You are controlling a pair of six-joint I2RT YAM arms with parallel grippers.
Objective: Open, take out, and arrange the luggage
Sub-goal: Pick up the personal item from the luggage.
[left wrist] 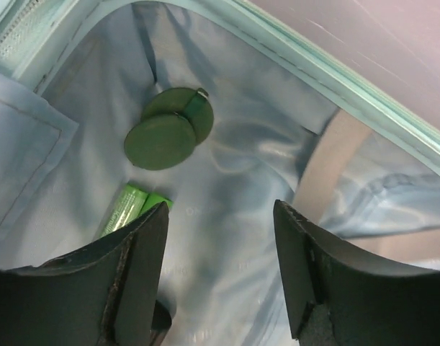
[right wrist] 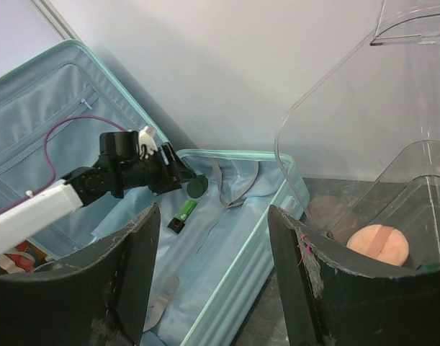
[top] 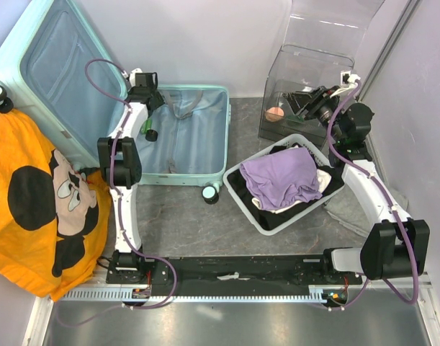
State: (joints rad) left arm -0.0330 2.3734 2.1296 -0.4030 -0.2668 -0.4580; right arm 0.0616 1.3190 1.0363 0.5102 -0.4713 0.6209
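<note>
The luggage [top: 198,148] is a mint hard-shell suitcase, lying wide open at the far left of the worktop [top: 277,245]. Its base lies flat. Its lid [top: 57,68] is raised, leaning back to the left. Pale blue lining [left wrist: 241,166] covers both halves, and loose grey straps [top: 182,108] lie in the base. A black-and-white wheel [top: 210,193] sits at the near corner.

Bare luggage lining [left wrist: 241,180] beside green discs [left wrist: 162,137]
</note>
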